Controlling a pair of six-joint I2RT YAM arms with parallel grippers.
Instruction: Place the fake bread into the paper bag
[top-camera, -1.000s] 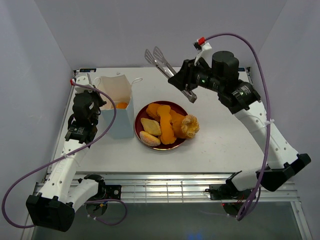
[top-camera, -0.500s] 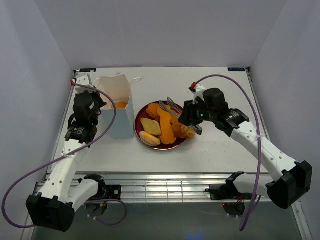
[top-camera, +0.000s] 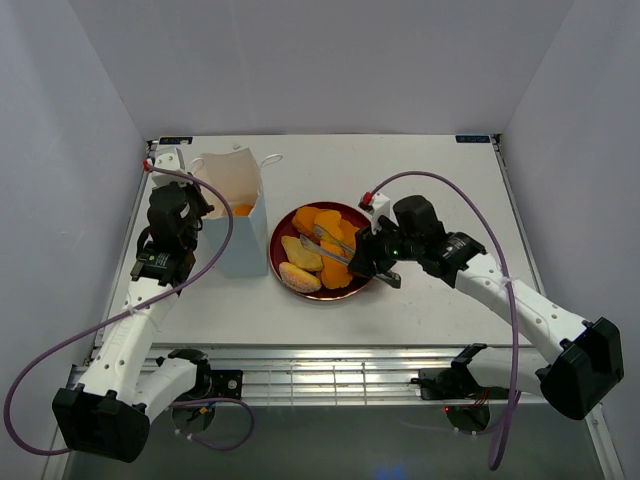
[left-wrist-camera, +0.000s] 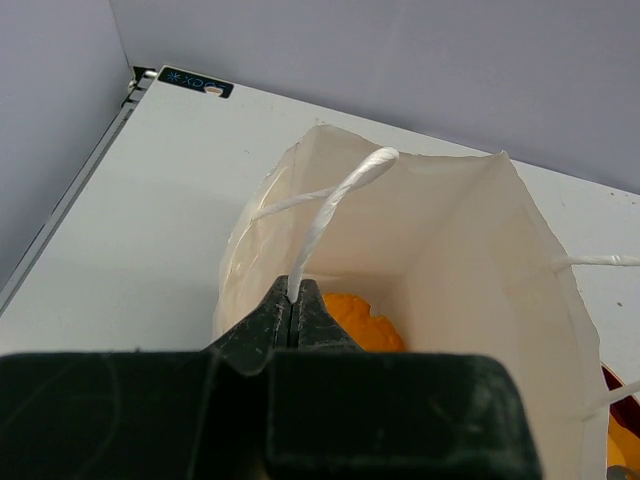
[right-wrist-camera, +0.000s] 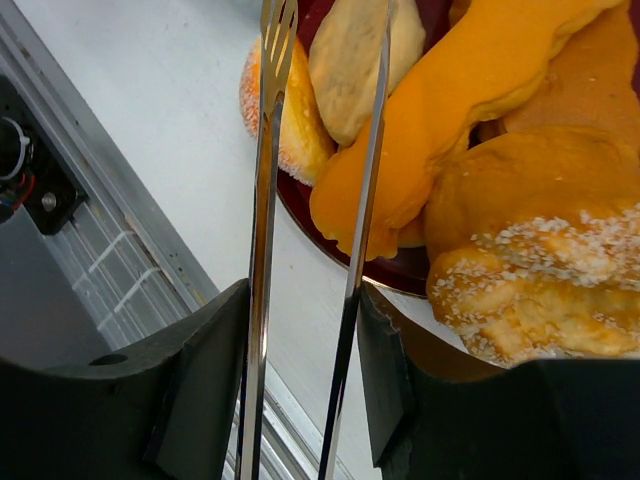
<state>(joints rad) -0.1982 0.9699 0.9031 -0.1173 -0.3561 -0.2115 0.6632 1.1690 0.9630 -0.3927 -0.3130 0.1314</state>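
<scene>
The light blue paper bag (top-camera: 240, 232) stands left of the dark red plate (top-camera: 342, 207). One orange bread (top-camera: 243, 210) lies inside it, also seen in the left wrist view (left-wrist-camera: 365, 322). My left gripper (top-camera: 200, 210) is shut on the bag's near cord handle (left-wrist-camera: 340, 195). My right gripper (top-camera: 375, 262) is shut on metal tongs (top-camera: 325, 246), whose open arms (right-wrist-camera: 263, 200) reach over the plate's near side. On the plate lie several breads (top-camera: 328, 252): a long orange piece (right-wrist-camera: 470, 80), a tan oval roll (right-wrist-camera: 350, 50), a sugared roll (right-wrist-camera: 297, 125) and a sugared twisted bun (right-wrist-camera: 540, 270).
The bag and plate (right-wrist-camera: 400, 270) sit on a white table (top-camera: 450, 170) with grey walls on three sides. A metal rail (top-camera: 330, 375) runs along the near edge; it shows in the right wrist view (right-wrist-camera: 110, 270).
My right arm has come down from the back of the table with the tongs, which now reach over the breads on the plate. The left arm has not moved.
</scene>
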